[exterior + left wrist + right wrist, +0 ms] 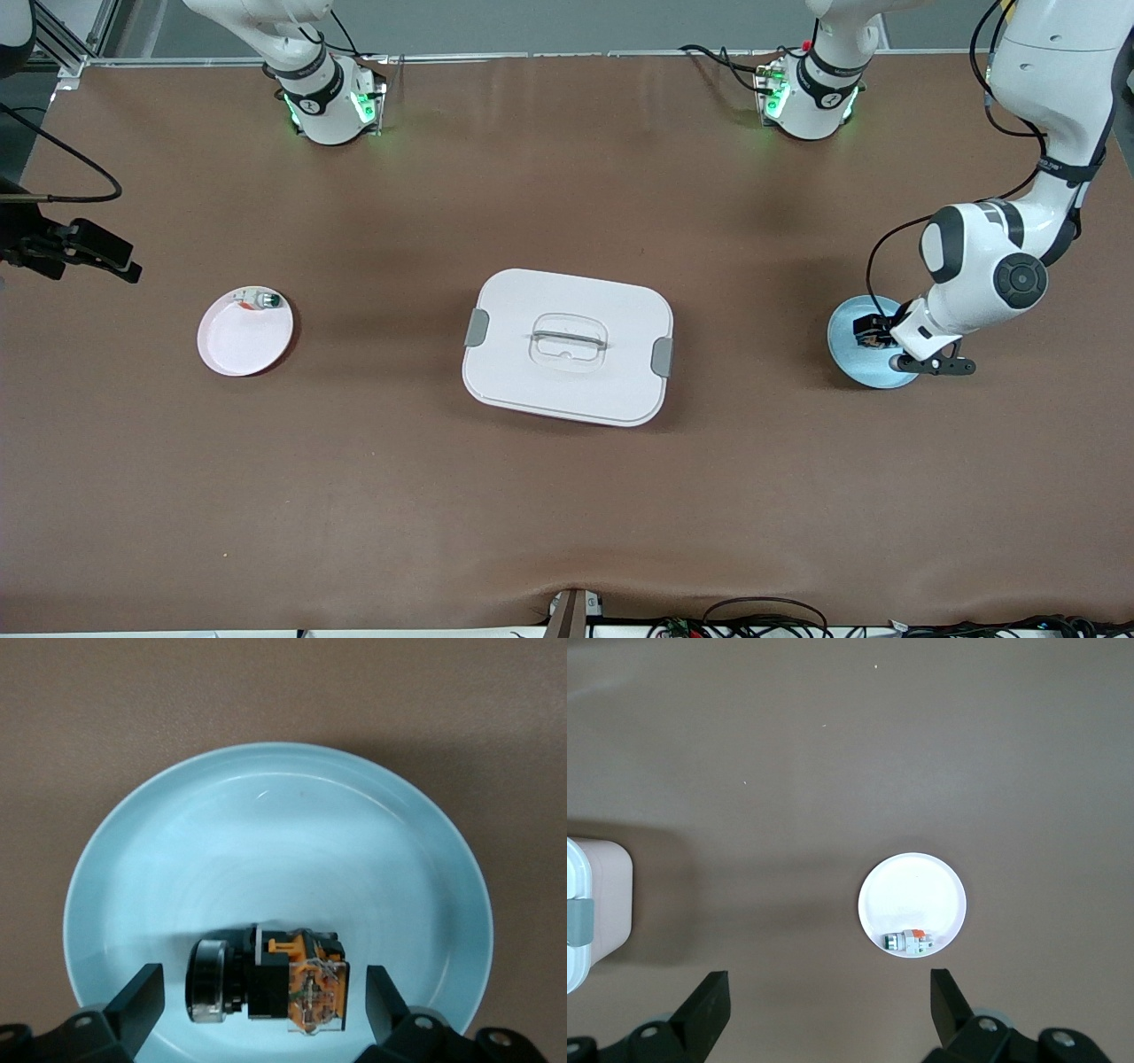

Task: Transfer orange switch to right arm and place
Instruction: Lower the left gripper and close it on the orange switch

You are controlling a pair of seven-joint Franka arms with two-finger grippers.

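Observation:
The orange switch (283,981), a small black block with an orange-patterned face and a round black cap, lies on its side in a light blue plate (266,815) at the left arm's end of the table. It also shows in the front view (873,335) on that plate (846,354). My left gripper (259,1001) is low over the plate and open, one finger on each side of the switch and neither touching it. My right gripper (828,1010) is open and empty, high above bare table near a white plate (912,886).
The white plate (239,346) at the right arm's end holds a small white piece with a green end (260,300). A closed white box with grey latches (567,390) stands mid-table. Cables lie along the table edge nearest the front camera.

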